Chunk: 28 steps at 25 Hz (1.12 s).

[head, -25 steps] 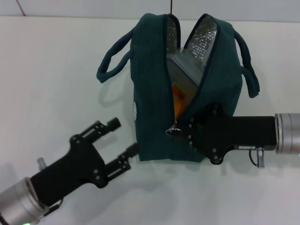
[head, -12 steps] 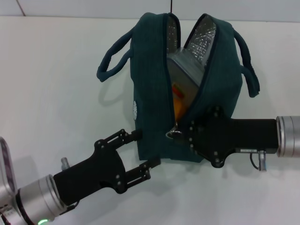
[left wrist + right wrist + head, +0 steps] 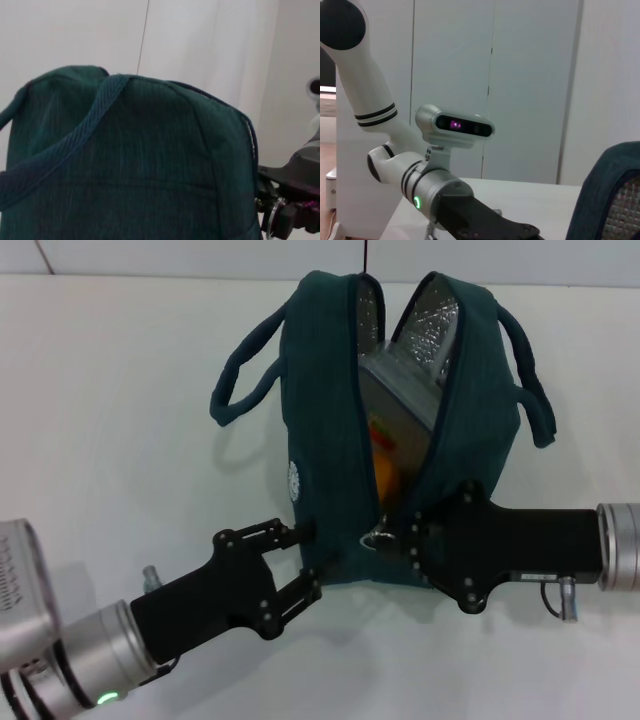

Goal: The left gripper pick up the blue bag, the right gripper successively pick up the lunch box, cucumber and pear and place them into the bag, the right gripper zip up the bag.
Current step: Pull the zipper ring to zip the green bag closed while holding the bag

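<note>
the right tool's (image 3: 392, 532) fingertips are hidden against the bag (image 3: 320, 440).

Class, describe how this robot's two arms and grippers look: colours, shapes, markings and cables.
Both arms end in matt black grippers, left gripper and right gripper, built of flat angular linkage plates dotted with silver screw heads. Behind each, a black block joins a silver ribbed cylindrical wrist. The left wrist carries a small green light; a small cable plug hangs under the right wrist.

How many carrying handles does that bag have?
2. One handle loops out from the bag's left side, toward the robot's left; the other handle hangs off its right side. Both lie free, with neither end effector holding them.
</note>
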Each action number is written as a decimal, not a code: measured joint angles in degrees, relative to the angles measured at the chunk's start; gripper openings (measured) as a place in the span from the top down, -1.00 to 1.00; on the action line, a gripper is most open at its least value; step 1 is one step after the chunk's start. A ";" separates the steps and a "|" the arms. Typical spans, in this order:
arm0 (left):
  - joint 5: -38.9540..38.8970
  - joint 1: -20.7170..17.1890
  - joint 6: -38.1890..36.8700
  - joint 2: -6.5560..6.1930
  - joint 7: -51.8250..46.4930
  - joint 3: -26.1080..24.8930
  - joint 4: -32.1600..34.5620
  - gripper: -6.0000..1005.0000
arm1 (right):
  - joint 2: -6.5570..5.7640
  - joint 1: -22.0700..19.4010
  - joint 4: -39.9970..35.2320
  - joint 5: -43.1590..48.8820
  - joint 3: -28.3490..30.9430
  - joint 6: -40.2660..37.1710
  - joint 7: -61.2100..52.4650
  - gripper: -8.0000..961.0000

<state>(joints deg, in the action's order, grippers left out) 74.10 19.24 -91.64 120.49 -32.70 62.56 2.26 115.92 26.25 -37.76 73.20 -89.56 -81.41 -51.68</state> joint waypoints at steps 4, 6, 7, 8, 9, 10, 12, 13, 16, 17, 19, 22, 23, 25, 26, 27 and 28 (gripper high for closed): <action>-0.01 1.44 1.71 0.03 0.02 -0.10 -1.18 0.24 | 0.02 -0.77 0.05 -0.22 0.00 -0.14 0.00 0.95; 0.00 1.70 2.34 0.02 0.04 -0.19 -1.36 0.32 | 0.02 -1.15 0.09 -0.74 0.00 -0.40 0.00 0.95; 0.00 1.74 2.56 0.02 0.13 -0.21 -1.38 0.36 | 0.00 -1.32 0.17 -1.20 0.00 -0.65 0.00 0.95; 0.00 1.76 2.70 0.01 0.22 -0.21 -1.38 0.41 | -0.01 -1.43 0.30 -1.50 0.00 -0.78 0.00 0.95; -0.01 1.78 2.78 0.01 0.27 -0.20 -1.36 0.45 | -0.02 -1.49 0.55 -1.98 0.00 -0.84 0.00 0.95; 0.00 1.80 2.85 0.01 0.32 -0.20 -1.31 0.49 | -0.02 -1.51 0.85 -2.40 0.00 -0.85 0.00 0.95; 0.00 1.83 3.19 0.01 0.46 -0.20 -1.07 0.57 | -0.06 -1.47 1.89 -3.44 0.00 -0.91 -0.28 0.95; 0.00 1.85 3.35 0.01 0.64 -0.20 -1.02 0.61 | -0.08 -1.39 2.52 -3.92 0.00 -0.98 -0.62 0.95; 0.00 1.91 3.60 0.01 2.12 -0.09 -1.09 0.74 | -0.18 -1.07 3.67 -5.17 0.01 -1.41 -2.15 0.95; 0.00 1.91 3.62 0.01 2.96 0.01 -1.18 0.79 | -0.19 -1.05 3.78 -5.51 0.03 -1.65 -2.53 0.95; 0.04 1.93 3.64 0.01 4.60 0.14 -1.31 0.85 | -0.18 -1.05 3.85 -6.20 0.07 -1.98 -2.67 0.95; 0.28 1.99 3.71 0.01 6.11 0.17 -1.43 0.88 | -0.03 -1.14 3.91 -7.69 0.08 -2.18 -1.88 0.95; 0.32 2.03 3.77 0.01 6.30 0.18 -1.43 0.88 | 0.01 -1.16 3.95 -8.19 0.09 -2.24 -1.50 0.95; 0.37 2.16 4.01 0.01 6.52 0.19 -1.44 0.87 | 0.07 -1.19 4.15 -9.79 0.09 -2.57 0.21 0.95; 0.40 2.20 4.17 0.01 6.54 0.21 -1.45 0.87 | 0.12 -1.25 4.28 -10.85 0.08 -2.86 1.43 0.95; 0.44 2.26 4.27 0.01 6.55 0.24 -1.46 0.87 | 0.14 -1.31 4.33 -11.69 0.07 -3.10 2.30 0.95; 0.48 2.29 4.31 0.01 6.55 0.27 -1.46 0.87 | 0.16 -1.39 4.43 -12.88 0.01 -3.44 3.48 0.95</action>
<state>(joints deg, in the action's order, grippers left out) 74.58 21.53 -87.32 120.49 -26.15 62.83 0.79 116.08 24.86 -33.33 60.32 -89.55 -84.85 -48.20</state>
